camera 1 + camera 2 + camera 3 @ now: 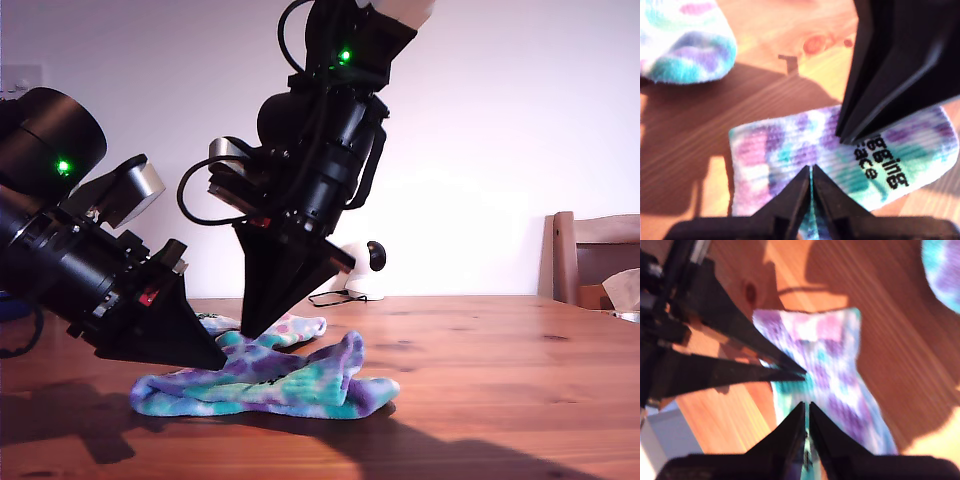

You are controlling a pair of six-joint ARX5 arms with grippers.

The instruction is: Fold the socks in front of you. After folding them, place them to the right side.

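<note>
socks point(270, 385) on table point(500, 400)

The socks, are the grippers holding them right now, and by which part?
Both seem shut on one sock: my first gripper at the lettered cuff, my second gripper along an edge.

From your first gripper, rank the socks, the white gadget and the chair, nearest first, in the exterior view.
1. socks, pinched in my first gripper.
2. white gadget, behind them, mid-table.
3. chair, at the exterior view's right edge.
</note>
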